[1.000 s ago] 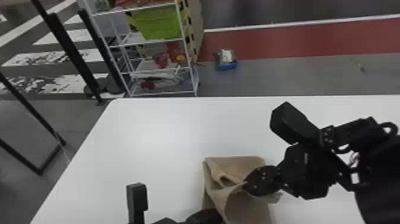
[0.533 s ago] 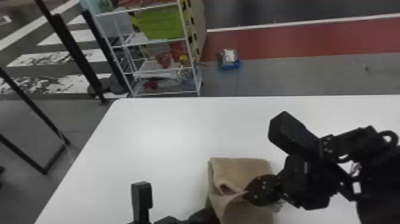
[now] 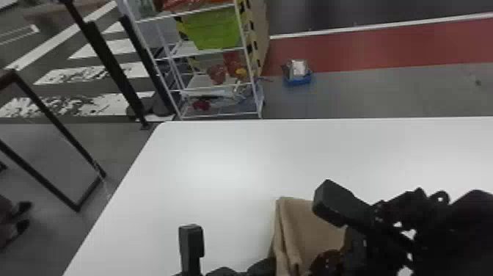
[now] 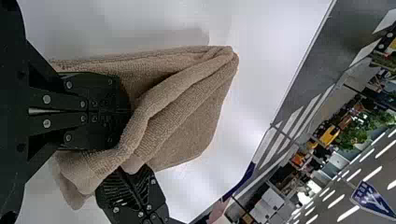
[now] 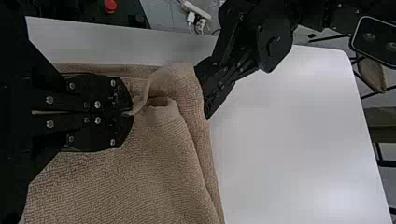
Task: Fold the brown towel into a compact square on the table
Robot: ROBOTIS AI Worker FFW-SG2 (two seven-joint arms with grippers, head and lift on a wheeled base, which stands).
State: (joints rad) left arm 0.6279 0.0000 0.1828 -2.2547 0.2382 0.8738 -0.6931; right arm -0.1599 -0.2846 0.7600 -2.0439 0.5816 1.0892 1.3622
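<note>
Checking the brown towel (image 3: 311,227): it lies on the table (image 3: 220,165), its main part beyond both hands, away from the robot. Left hand (image 4: 130,110): clenched on cloth. Right hand (image 5: 132,113): clenched on a pinch of it. Both grip towards the near side, the left hand nearer the table's left edge. Judged next step: let go of that side, right hand first. The right wrist view reveals the pinched cloth, which the right hand's bulk masks in the head view; the latter gives the towel's far edge.
</note>
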